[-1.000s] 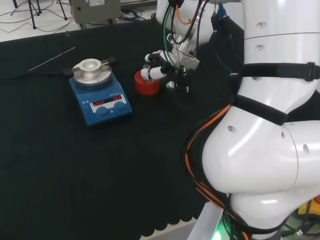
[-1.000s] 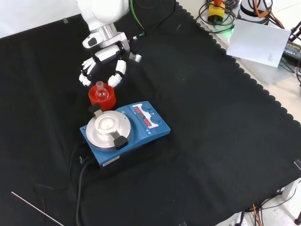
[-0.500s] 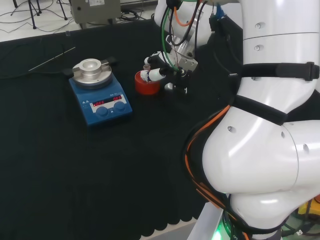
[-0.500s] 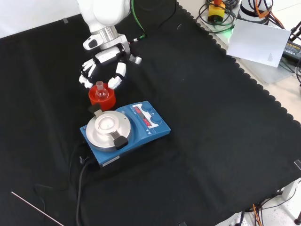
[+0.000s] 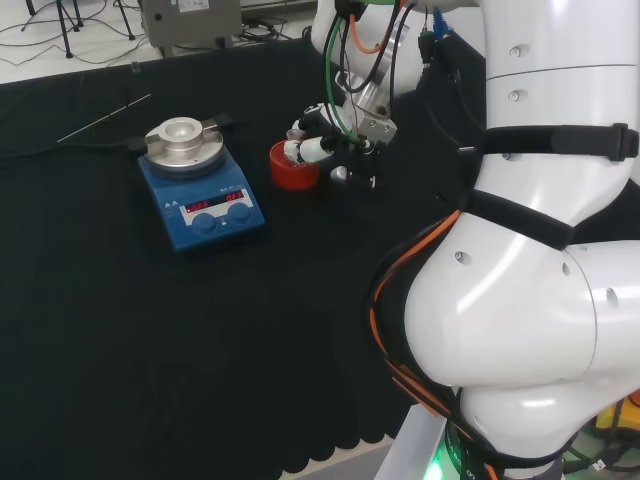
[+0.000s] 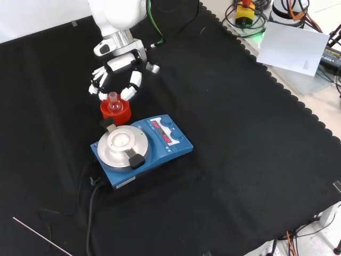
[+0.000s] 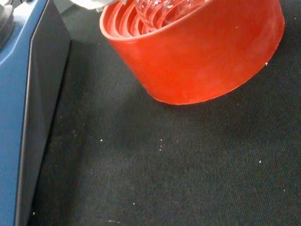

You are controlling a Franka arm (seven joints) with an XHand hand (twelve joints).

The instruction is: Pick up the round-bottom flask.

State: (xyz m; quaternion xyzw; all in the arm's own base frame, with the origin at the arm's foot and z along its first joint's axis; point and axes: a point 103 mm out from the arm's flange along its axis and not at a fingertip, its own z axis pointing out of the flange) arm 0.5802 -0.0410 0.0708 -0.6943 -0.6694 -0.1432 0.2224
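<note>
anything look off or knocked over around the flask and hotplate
Nothing stands out. The round-bottom flask sits upright in its red ribbed stand, beside the blue hotplate, which sits flat on the cloth. The hand is at the flask's neck, fingers spread either side.

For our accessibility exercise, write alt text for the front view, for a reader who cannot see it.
A robot hand reaches down, fingers spread either side of a small round-bottom flask sitting in a red ribbed stand on black cloth. A blue hotplate stirrer stands just in front.
</note>
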